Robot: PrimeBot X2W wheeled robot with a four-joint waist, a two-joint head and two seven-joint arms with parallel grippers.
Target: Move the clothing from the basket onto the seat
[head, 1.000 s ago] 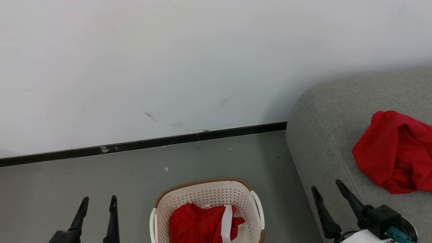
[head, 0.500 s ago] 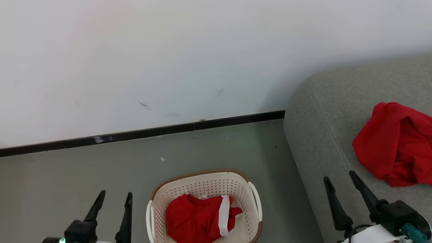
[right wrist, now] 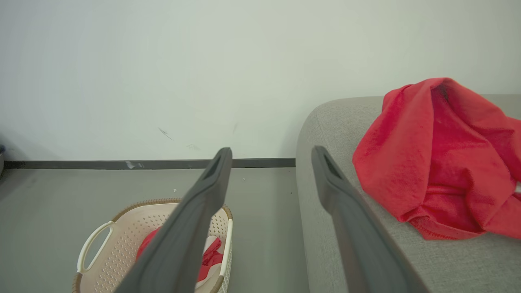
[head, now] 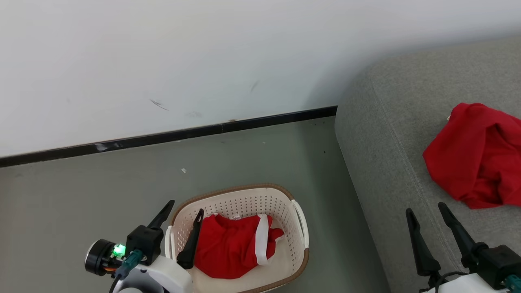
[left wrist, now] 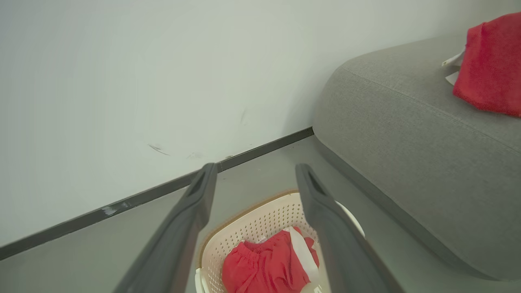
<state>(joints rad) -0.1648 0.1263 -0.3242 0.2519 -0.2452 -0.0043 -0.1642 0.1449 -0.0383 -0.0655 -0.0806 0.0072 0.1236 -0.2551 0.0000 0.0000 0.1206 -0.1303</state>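
Over the basket (head: 244, 188), the left claw (head: 185, 206) has swung in, spread empty, nearing the last red garment (head: 232, 248); right claw (head: 425, 208) spread too.

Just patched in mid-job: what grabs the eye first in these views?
Red on grey stands out: a crumpled red garment lies on the seat at the right, and a second red garment lies inside the cream basket on the floor beside it. The left gripper hangs open at the basket's left rim, holding nothing. The right gripper is open over the seat's front edge.
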